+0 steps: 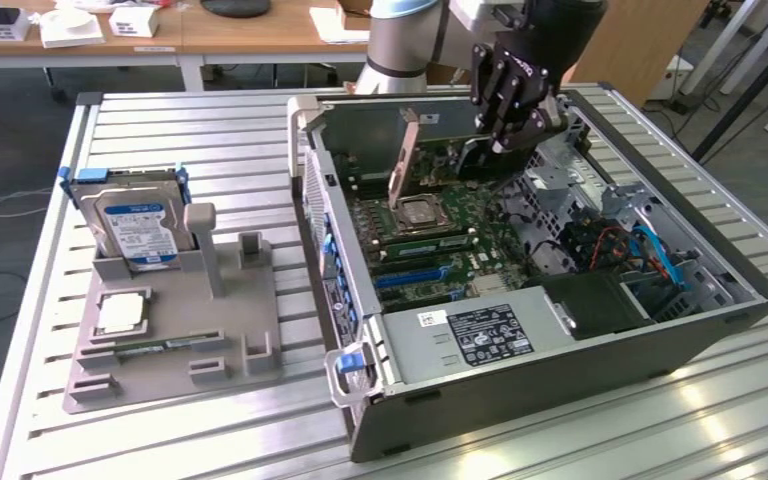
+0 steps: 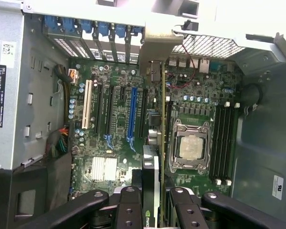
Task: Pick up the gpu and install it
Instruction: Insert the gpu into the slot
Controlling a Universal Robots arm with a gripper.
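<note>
Pick-up is done: the black-fingered gripper [image 2: 155,207] is clamped on the thin, flat green-grey gpu [image 2: 152,181]. It holds the card on edge over the green motherboard [image 2: 114,119], reaching toward the far wall of the open grey metal computer case [image 1: 704,320]. Seating looks unfinished.

Exterior view: raised, oblique, set back; covers table [image 1: 157,440] and open computer case [image 1: 558,390]. Wrist view: behind gripper [image 2: 156,210], close, facing into case. Shared: motherboard [image 1: 454,215].

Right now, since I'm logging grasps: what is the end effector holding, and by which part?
The gpu, pinched by the end effector on its upper edge, away from the metal bracket end.
</note>
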